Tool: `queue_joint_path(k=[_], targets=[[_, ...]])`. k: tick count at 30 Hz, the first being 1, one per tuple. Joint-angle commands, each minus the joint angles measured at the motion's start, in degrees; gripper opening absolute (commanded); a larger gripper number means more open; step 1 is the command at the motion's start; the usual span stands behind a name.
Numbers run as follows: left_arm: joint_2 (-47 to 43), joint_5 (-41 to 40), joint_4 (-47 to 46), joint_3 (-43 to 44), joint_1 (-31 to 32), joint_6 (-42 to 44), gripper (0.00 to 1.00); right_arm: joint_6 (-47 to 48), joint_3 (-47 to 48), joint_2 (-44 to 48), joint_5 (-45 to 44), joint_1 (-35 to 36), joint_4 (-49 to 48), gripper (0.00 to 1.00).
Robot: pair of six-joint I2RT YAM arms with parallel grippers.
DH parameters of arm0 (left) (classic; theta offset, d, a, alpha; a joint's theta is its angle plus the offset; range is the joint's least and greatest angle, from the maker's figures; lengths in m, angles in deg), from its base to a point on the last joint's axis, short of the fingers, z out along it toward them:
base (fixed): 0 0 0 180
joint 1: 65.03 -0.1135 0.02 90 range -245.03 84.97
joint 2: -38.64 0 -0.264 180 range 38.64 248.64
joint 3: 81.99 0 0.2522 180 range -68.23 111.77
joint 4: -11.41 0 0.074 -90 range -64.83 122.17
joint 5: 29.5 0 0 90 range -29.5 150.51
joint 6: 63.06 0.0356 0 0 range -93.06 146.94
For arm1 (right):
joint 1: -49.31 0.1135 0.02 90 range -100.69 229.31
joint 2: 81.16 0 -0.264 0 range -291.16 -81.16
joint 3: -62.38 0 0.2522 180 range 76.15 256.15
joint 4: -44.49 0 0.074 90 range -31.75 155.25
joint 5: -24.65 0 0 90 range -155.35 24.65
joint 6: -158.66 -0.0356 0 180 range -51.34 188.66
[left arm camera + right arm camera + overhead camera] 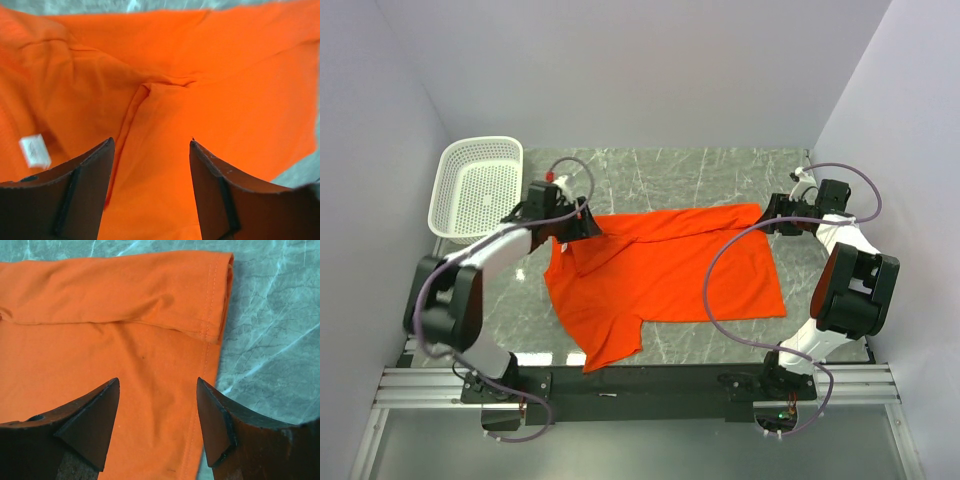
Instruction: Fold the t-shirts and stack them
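Note:
One bright orange-red t-shirt (665, 275) lies spread on the marble table, its far strip folded toward the middle and one sleeve hanging toward the near edge. My left gripper (588, 228) is open over the shirt's left far end; in the left wrist view (151, 142) its fingers straddle a fabric crease (142, 95) near a white label (35, 150). My right gripper (767, 220) is open at the shirt's right far corner; in the right wrist view (158, 382) it hovers over the hemmed edge (212, 300) of the shirt (100, 355).
A white perforated basket (475, 185) stands at the far left, flat on the table. Grey walls enclose the table on three sides. Bare marble (720, 175) shows beyond the shirt and to the right (270, 315). Purple cables loop over both arms.

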Motion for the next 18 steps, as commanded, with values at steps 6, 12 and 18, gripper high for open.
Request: queue_joint_path(k=[6,12,18], targets=[[13.6,-0.5,10.8,14.1,4.7,9.9,0.66,0.1,0.8,0.6,2.1,0.3,0.2,0.7],[18.1,-2.1,13.8,16.6,6.4,11.6,0.66,0.0,0.9,0.1,2.2,0.3,0.2,0.7],[19.8,-3.5,15.1,18.0,7.1,12.6,0.66,-0.2,1.0,-0.2,2.7,0.3,0.4,0.7]])
